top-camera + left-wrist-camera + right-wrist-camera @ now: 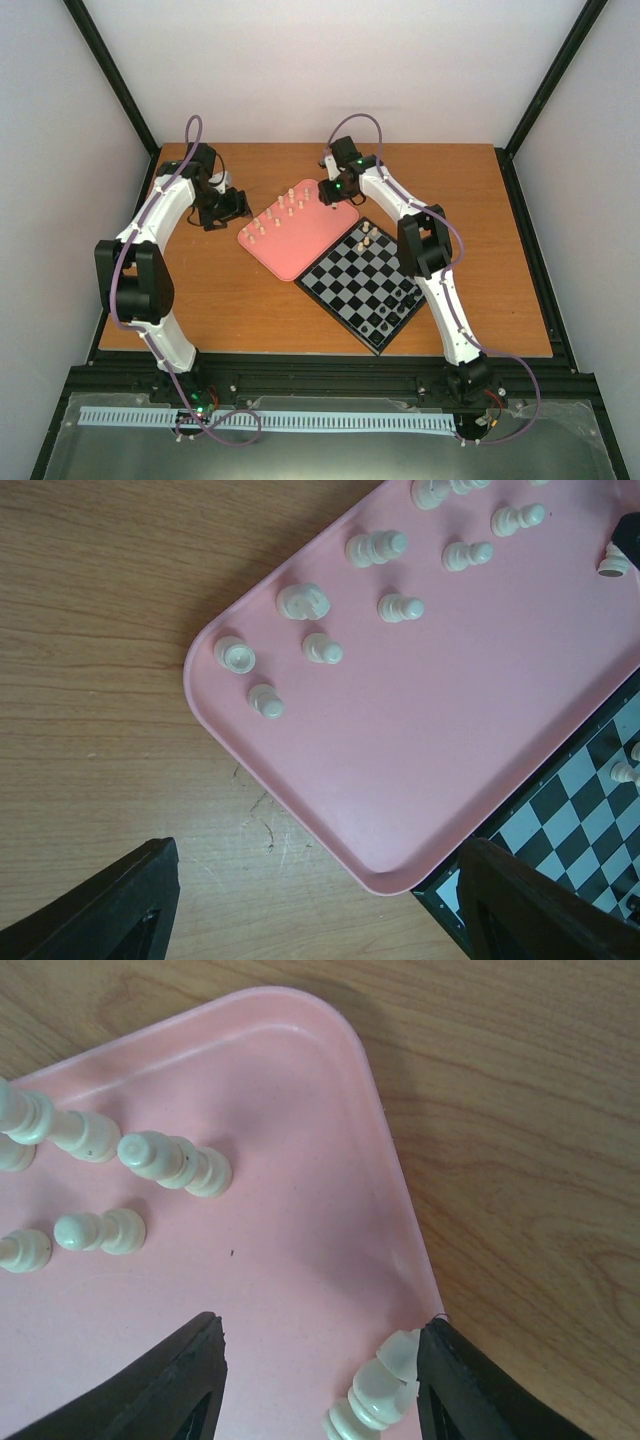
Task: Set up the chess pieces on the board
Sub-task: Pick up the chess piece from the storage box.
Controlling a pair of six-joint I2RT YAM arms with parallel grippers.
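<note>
**Top external view.**
- Table (480, 250): brown wood.
- Pink tray (300, 250): set cornerwise at the middle of the table.
- Board (350, 290): just to the tray's near right, also cornerwise, its far-left edge against the tray.
- Chess pieces (275, 215): most are in rows on the far-left half of the tray. A few are at the board's far corner (367, 238).
- Black pieces (395, 312): along the board's near-right side.
- Left gripper (225, 207): over bare table, left of the tray.
- Right gripper (333, 192): over the tray's far-right corner.

**Left wrist view.**
- Left gripper (322, 848): jaws spread wide, with nothing between its fingers (110, 910). It is above bare table, just left of the tray.
- Chess pieces (385, 548): about ten, upright, in two loose rows on the tray.
- Board (570, 820): a corner shows at lower right, carrying two cream pieces and a black one.

**Right wrist view.**
- Right gripper (322, 1335): jaws part open, low over the tray's corner (300, 1160).
- One cream piece (380, 1395): between the fingers, close against the right-hand finger (480, 1390). There is a clear gap to the other finger, so it is not clamped. I cannot tell whether it touches the finger.
- Further chess pieces (175, 1163): on the tray at left.
- Table (520, 1110): bare wood beyond the tray rim.
</note>
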